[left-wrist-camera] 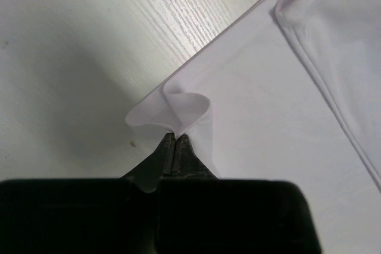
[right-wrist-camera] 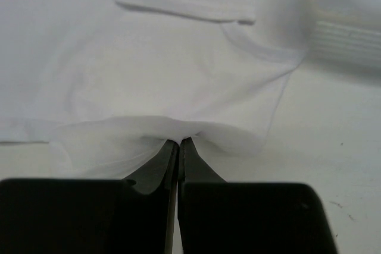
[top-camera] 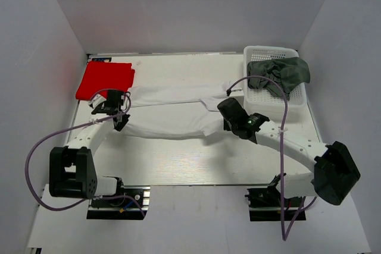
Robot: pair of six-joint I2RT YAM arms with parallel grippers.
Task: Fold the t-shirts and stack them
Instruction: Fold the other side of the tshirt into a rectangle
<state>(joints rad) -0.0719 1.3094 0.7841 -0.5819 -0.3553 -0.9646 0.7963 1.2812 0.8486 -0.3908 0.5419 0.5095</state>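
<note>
Top external: white t-shirt [top-camera: 172,117] edges in jaws

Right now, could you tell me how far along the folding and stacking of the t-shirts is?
Done: the red t-shirt lies folded at the table's far left corner. In hand: the white t-shirt lies across mid-table, with the left gripper and right gripper each shut on its near edge. Left: the dark grey-green t-shirt sits crumpled in the basket, and nothing is stacked yet.
</note>
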